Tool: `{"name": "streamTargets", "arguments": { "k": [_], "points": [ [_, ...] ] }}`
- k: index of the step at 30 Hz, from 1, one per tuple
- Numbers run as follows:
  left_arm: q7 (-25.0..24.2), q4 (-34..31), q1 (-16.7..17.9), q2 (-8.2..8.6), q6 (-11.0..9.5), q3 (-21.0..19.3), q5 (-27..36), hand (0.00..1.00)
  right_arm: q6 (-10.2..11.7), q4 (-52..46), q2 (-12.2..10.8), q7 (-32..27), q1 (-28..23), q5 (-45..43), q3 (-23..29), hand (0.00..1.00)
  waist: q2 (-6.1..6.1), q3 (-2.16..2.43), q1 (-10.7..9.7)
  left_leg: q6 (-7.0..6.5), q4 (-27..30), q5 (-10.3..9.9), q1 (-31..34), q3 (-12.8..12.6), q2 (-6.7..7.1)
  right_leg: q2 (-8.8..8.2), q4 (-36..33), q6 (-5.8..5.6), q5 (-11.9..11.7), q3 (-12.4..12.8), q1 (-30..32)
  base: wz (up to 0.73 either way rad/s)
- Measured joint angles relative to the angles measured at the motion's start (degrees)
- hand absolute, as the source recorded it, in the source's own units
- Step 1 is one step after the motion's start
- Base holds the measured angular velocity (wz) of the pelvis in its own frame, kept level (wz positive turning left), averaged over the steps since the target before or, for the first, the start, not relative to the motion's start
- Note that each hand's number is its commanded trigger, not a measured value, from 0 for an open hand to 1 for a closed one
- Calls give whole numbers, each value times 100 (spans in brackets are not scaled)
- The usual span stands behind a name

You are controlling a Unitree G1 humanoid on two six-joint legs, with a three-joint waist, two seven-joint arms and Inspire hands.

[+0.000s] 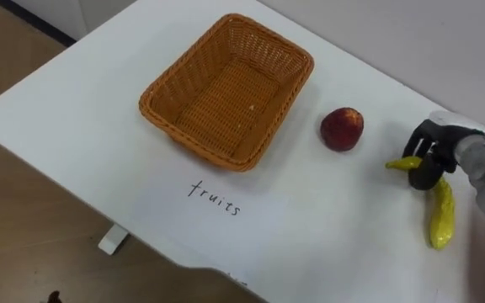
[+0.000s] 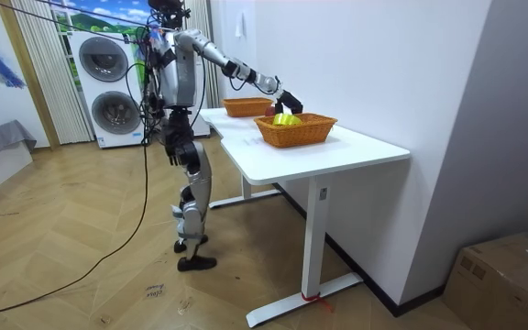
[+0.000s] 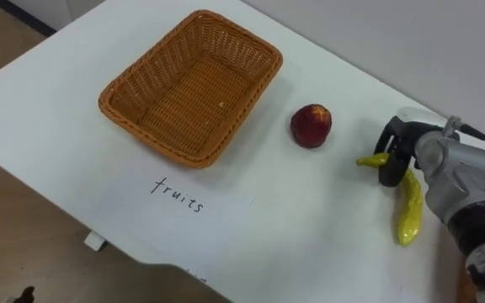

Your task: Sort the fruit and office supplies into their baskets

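Observation:
An empty woven basket point(image 1: 226, 88) stands at the back left of the white table point(image 1: 74, 118), with a handwritten paper label point(image 1: 217, 198) in front of it. To its right lies a red apple point(image 1: 342, 129). Further right a yellow banana point(image 1: 441, 219) lies on the table. My right hand point(image 1: 432, 156) comes in from the right, its dark fingers curled round the banana's stem end. In the room view I stand at the table's long side with this arm point(image 2: 246, 71) stretched out over it.
A second woven basket point(image 2: 296, 128) stands on my right, nearer the room camera, with something yellow showing at its rim. The table's front edge point(image 1: 183, 265) runs close below the label, with wooden floor beyond it.

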State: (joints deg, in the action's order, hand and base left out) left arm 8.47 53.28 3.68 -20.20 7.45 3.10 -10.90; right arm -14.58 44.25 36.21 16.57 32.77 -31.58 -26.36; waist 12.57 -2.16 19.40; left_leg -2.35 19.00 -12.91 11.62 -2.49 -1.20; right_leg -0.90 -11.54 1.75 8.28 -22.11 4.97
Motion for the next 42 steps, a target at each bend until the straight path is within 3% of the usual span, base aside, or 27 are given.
{"name": "streamTargets", "arguments": {
  "k": [10, 15, 22, 25, 30, 35, 37, 40, 42],
  "points": [
    [24, -1, 12, -16, 8, 8, 0, 0, -64, -2, -6, 1, -23, -44, 1, 100, 0, 1, 95, 1, 2, 1, -40, -15, -1, 6, 47, 1, -2, 11, -86, 0],
    [38, -1, 20, -18, 7, 6, 6, 0, -54, -226, 8, 51, -95, -90, 76, 100, 6, 8, 45, 3, 15, 2, -44, -33, -1, 14, 105, 1, -5, 64, -85, -1],
    [123, 35, 134, 7, -7, -62, -6, 0, 86, -950, 8, 197, -309, -101, 92, 100, -63, 37, -207, 0, -21, 2, -171, -179, -7, 4, 100, 3, -7, 166, -168, -10],
    [166, -57, 267, 10, -9, -104, -4, 0, 99, -1317, 10, 354, -464, -72, 110, 100, -130, 98, -362, -2, -112, 9, -330, -212, -1, -6, 99, 3, -7, 170, -270, -9],
    [221, -58, 413, 21, -10, -461, 1, 0, 272, -1818, 13, 618, -504, 10, 237, 100, -206, 155, -672, 15, -241, 60, -527, -251, 3, -8, 100, 3, -7, 234, -370, -3],
    [340, -58, 629, 77, -57, -674, 2, 0, 335, -2616, 328, 612, -508, 479, 366, 100, -218, 185, -851, 25, -424, 74, -876, -361, -4, 8, 107, 2, -6, 420, -579, -12],
    [332, -60, 715, 193, -58, -944, -12, 0, 342, -3180, 344, 617, -595, 645, 798, 100, -212, 207, -1017, 23, -442, 72, -954, -348, 3, 11, 118, 2, -6, 489, -660, 0],
    [319, -121, 761, 235, -59, -989, -9, 0, 381, -3539, 344, 586, -594, 736, 1225, 100, -248, 184, -1041, 21, -512, 71, -1121, -345, 13, 9, 134, 2, -6, 485, -813, 0],
    [318, -197, 791, 235, -71, -997, -10, 0, 380, -3647, 343, 586, -594, 695, 1270, 100, -236, 212, -1039, 21, -594, 70, -1234, -345, 22, 13, 180, 0, -5, 495, -925, 0]
  ]
}}
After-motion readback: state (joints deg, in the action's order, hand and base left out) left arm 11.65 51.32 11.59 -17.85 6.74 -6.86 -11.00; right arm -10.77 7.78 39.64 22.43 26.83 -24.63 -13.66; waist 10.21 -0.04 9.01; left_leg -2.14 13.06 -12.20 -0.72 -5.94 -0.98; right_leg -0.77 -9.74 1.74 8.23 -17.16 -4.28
